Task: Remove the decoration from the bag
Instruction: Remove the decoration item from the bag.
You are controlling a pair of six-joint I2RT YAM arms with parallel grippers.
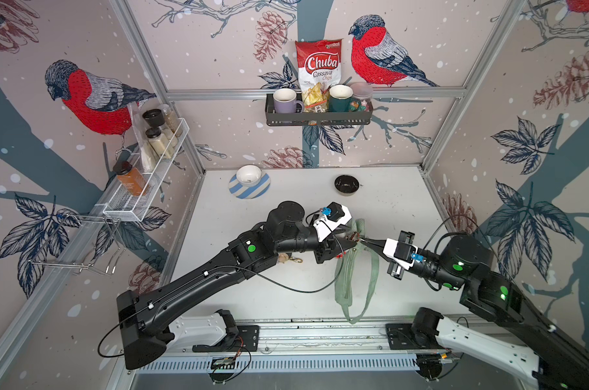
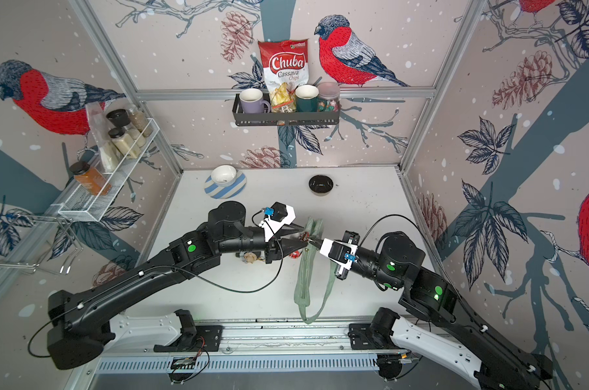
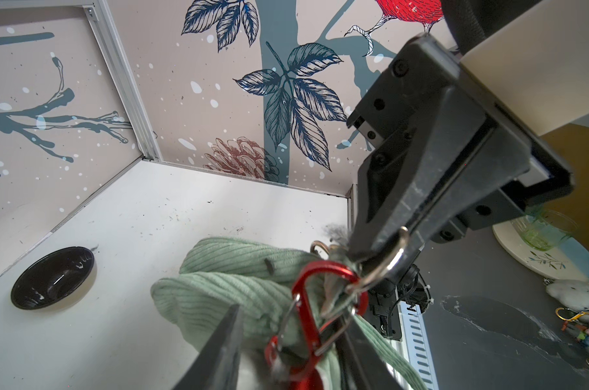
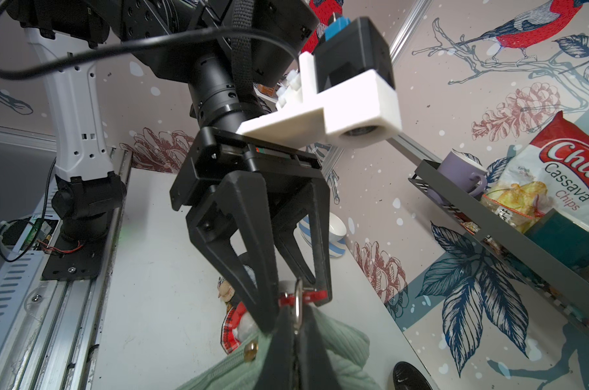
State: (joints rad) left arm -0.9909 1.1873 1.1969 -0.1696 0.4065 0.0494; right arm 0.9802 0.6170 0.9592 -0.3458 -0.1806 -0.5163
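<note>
Pinches the silver metal ring (image 3: 384, 266) of the soft, floppy sage-green fabric bag (image 1: 345, 290) near the tabletop's (image 1: 387, 202) middle with the right gripper (image 1: 362, 240), left gripper (image 4: 296, 305) spread around the hard red metal clip (image 3: 325, 266), likely the best hold.

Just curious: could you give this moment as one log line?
left gripper: open astride red carabiner | right gripper: shut on metal ring | bag: carabiner not yet off

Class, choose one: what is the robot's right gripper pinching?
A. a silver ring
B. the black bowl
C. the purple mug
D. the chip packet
A: the right gripper is shut on the silver ring, which shows between its tips in both wrist views.
</note>
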